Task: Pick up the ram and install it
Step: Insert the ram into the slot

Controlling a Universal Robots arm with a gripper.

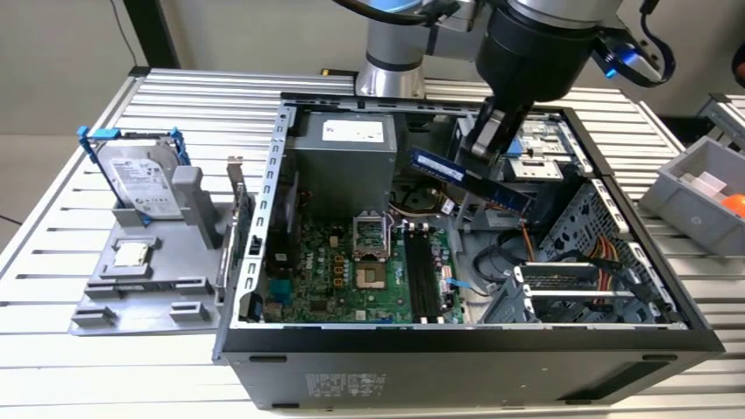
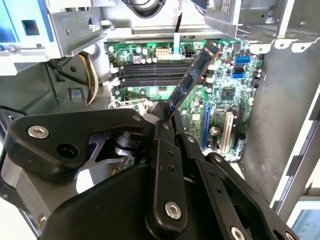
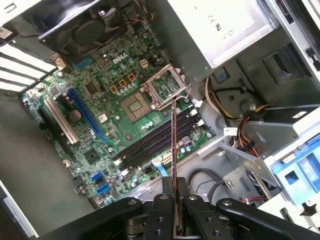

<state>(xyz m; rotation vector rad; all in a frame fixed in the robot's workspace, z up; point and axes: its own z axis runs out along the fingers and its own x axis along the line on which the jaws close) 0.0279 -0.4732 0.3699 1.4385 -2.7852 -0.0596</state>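
Clenching fingers (image 2: 167, 145) on middle of ram, likely to leave contact edge free. Holding it tilted in air over open case (image 1: 466, 340), above motherboard (image 1: 338, 271), well apart from black slots (image 1: 421, 275), probably for clearance. Not seated yet.

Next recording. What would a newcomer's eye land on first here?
The gripper, shut on the ram, holds the stick tilted in the air over the open computer case, above the green motherboard and its black slots. At the exterior view's left, outside the case, a silver hard drive in a blue bracket stands on a grey fixture.
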